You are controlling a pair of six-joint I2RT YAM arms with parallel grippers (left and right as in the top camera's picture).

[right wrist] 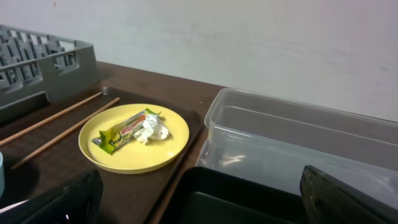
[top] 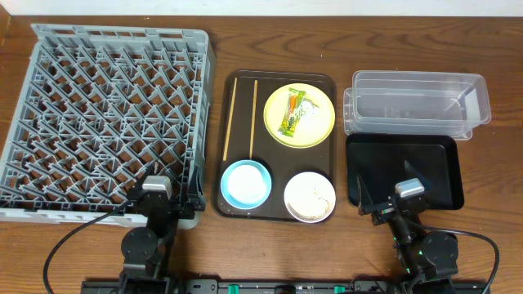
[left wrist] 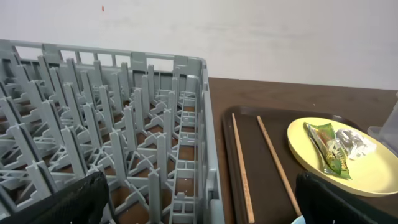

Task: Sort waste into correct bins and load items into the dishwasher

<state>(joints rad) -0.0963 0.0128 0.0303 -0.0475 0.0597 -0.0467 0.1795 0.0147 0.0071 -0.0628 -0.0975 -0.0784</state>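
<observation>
A yellow plate (top: 320, 131) on the brown serving tray holds a green-and-yellow wrapper (top: 292, 113) and a white tissue (top: 309, 112); it also shows in the right wrist view (right wrist: 134, 158). Two chopsticks (top: 241, 118) lie left of it. A light blue bowl (top: 245, 184) and a white bowl with rice scraps (top: 310, 196) sit at the tray's front. The grey dish rack (top: 106, 114) stands at left. The clear tub (top: 417, 102) and black tray (top: 404, 163) are at right. My left gripper (left wrist: 199, 202) is open at the rack's front right corner. My right gripper (right wrist: 202, 199) is open over the black tray's front edge.
The dark brown serving tray (top: 275, 208) lies between the rack and the bins. A white wall runs behind the table. Cables loop from both grippers back along the outer sides of the arms.
</observation>
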